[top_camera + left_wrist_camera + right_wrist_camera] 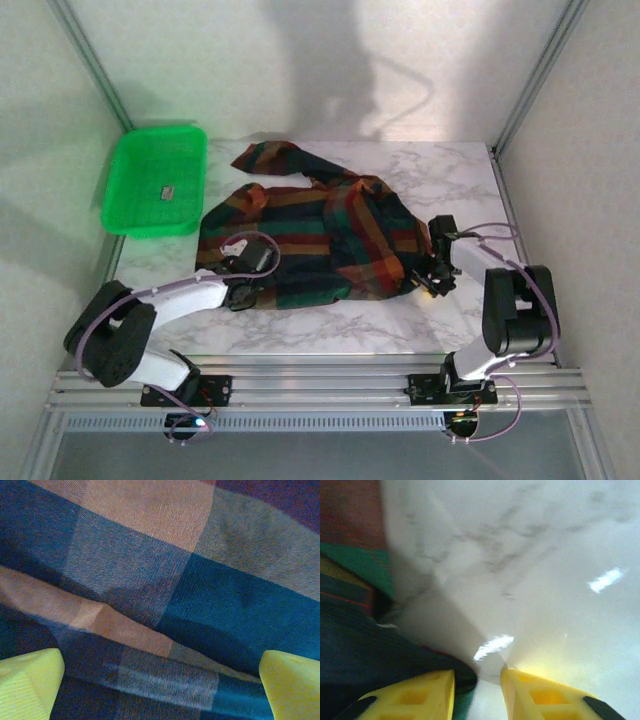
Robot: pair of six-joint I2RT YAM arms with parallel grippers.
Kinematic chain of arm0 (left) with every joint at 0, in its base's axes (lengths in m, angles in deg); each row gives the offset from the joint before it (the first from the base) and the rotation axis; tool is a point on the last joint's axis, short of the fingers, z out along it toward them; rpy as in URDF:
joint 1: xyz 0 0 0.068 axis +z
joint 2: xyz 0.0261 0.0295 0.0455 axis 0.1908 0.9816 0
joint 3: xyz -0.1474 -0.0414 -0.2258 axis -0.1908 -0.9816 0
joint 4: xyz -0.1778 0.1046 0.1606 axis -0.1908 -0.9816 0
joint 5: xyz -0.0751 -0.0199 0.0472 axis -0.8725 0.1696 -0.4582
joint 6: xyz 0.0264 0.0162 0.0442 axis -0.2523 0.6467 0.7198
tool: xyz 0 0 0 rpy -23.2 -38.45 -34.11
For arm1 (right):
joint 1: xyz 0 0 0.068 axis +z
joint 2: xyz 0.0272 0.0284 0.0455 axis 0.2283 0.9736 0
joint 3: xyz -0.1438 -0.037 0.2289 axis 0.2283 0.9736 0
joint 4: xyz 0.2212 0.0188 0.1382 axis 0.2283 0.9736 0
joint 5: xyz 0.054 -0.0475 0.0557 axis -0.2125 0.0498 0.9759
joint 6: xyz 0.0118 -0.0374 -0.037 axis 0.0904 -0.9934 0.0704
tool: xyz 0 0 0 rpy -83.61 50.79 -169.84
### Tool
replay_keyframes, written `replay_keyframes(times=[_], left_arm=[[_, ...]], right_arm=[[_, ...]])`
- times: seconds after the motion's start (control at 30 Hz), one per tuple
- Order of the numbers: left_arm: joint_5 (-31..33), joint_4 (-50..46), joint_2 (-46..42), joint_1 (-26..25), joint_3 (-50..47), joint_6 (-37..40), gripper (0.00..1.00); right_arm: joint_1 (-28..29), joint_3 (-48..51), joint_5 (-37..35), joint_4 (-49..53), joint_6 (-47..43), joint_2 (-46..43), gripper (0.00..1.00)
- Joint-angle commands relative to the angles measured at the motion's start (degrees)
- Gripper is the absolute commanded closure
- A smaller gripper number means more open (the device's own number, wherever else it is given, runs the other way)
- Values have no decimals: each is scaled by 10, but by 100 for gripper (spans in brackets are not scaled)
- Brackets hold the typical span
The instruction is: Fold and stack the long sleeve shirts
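- The one plaid shirt (310,235) is lying spread and rumpled across the middle of the marble counter (400,325), a sleeve trailing off toward the far-left corner. It is not yet folded, so I judge the fold is only beginning.
- The left hand (160,687) is hovering low over the shirt's near-left part, released and spread wide. Its yellow fingers (30,685) are sitting at either side of a soft ridge of cloth (probably lining up to gather that ridge, though nothing is pinched).
- The right hand (477,690) is sitting at the shirt's right edge, just where cloth is meeting bare counter. Its fingers are standing a little apart, released, with pale counter showing through the gap. The dark hem is lying against the inner side of one finger, yet I am seeing no cloth clamped between them.
- Placing one hand at each side looks like a setup for lifting two points of the cloth together.
- Counting: one shirt, one bright green tray (150,232) resting at the far-left of the counter just beside the shirt, two arms, two hands.
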Motion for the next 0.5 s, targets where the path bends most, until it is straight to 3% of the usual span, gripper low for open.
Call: replay_keyframes(times=[0.0, 0.1, 0.17, 0.3, 0.47], left_arm=[[21, -24, -41, -3, 30, 16, 0], [6, -30, -33, -2, 101, 48, 0], [-24, -21, -6, -2, 158, 70, 0], [-100, 16, 60, 0, 255, 109, 0], [-178, 73, 116, 10, 328, 117, 0]], right_arm=[[-3, 6, -34, 89, 27, -70, 66], [0, -56, 7, 72, -13, -144, 50], [0, -123, 50, 54, -52, -130, 38], [0, -262, 169, 12, -88, -8, 33], [-1, -433, 228, -32, -14, 166, 32]])
